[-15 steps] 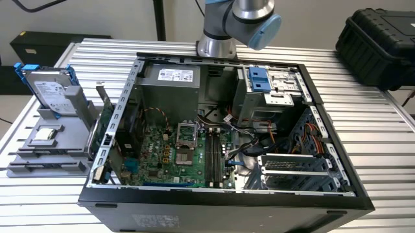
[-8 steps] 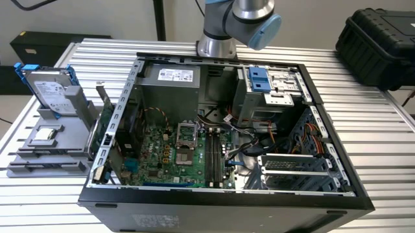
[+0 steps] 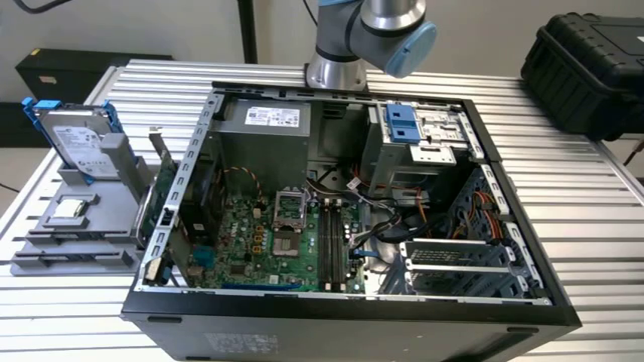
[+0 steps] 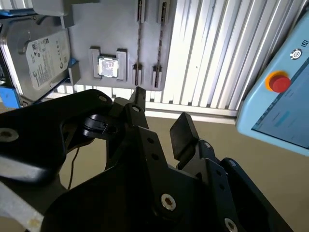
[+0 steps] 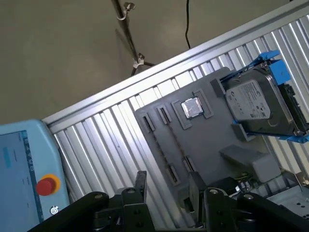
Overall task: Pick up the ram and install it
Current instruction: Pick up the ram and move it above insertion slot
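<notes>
One hard drive (image 3: 75, 143) stood at the far left of the exterior view, on the grey tray (image 3: 105, 200). Centre frame, inside the open case (image 3: 352, 332), a long dark stick, the ram (image 3: 329, 241) as far as I could tell, sat in the motherboard slots. In the second wrist view my gripper (image 4: 161, 108) had its fingers (image 4: 183, 133) spread wide, holding nothing.

From my station, the exterior view shows the arm (image 3: 337, 69) as a run of smooth silver-grey cylinders, with a round pale blue cap (image 3: 412, 38) closing off one joint. In both wrist views I see the end effector (image 4: 161, 108) (image 5: 168, 181) in matte black throughout. It is built from flat, angular link plates pinned with small silver screws (image 4: 167, 201), and these carry slim, square-tipped black fingers (image 4: 183, 133).
</notes>
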Motion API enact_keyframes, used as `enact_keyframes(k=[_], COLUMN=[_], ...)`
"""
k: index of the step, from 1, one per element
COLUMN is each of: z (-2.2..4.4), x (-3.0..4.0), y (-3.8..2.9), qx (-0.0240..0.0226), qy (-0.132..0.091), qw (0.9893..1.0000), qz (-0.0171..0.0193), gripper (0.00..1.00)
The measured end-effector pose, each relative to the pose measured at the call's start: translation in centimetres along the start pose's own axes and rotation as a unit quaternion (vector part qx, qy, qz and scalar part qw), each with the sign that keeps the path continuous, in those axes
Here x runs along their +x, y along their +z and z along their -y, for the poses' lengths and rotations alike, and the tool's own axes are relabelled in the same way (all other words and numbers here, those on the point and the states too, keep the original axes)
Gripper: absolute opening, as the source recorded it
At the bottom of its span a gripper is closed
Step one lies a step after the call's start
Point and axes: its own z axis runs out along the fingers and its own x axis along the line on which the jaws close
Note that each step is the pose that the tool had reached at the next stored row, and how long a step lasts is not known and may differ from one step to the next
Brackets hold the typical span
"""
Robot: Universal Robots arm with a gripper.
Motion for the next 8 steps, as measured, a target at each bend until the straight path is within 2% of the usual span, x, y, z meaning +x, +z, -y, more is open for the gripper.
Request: enact_keyframes(k=[8], z=[0.0], x=[0.0], y=[0.0], qx=[0.0001], qy=[-0.016], qw=[0.9999], qz=[-0.0013], gripper=[1.0])
